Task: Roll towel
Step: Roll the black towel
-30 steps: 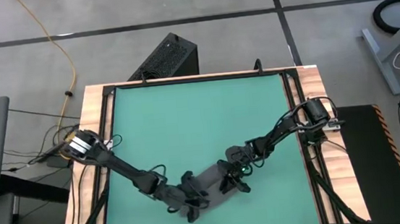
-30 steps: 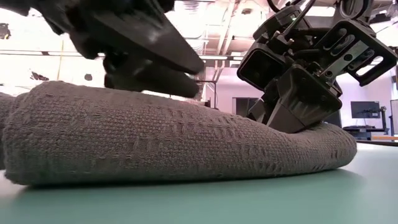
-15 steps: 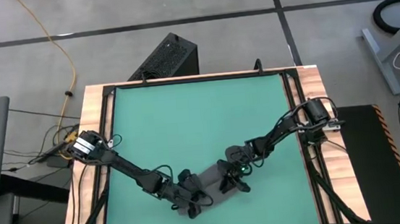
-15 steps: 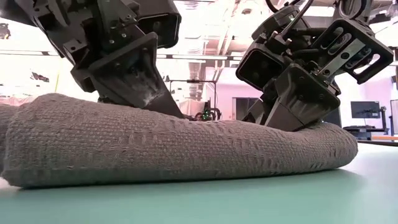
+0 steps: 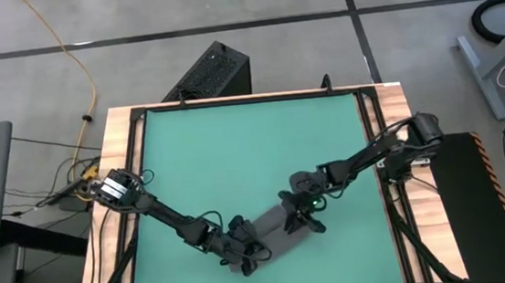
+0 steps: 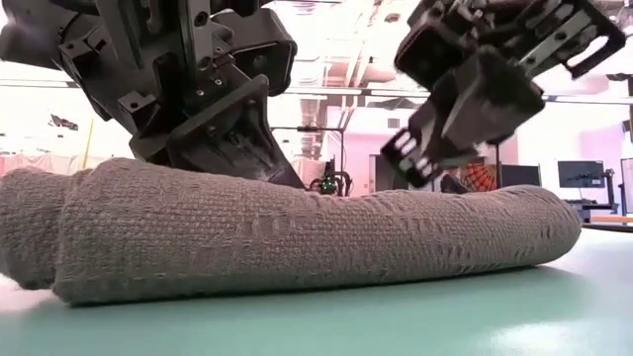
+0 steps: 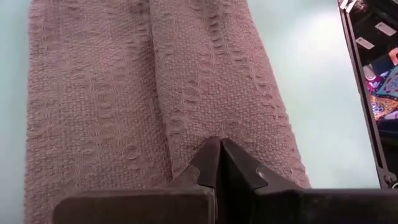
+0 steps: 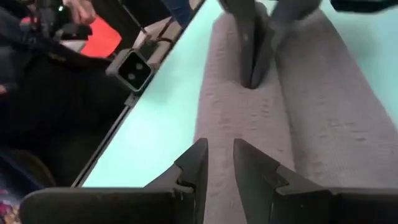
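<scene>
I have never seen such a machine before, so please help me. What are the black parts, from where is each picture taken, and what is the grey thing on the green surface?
The black parts are two robot arms working at a table covered by a teal green mat. One picture looks straight down, one looks level across the table top, and two come from cameras on the arms' wrists.

The grey thing is a towel, already rolled into a long roll near the mat's front edge.

The left gripper has its jaws shut, with the tips pressed into a fold in the cloth. The right gripper hangs just above the other end of the roll, jaws slightly apart, holding nothing.
</scene>
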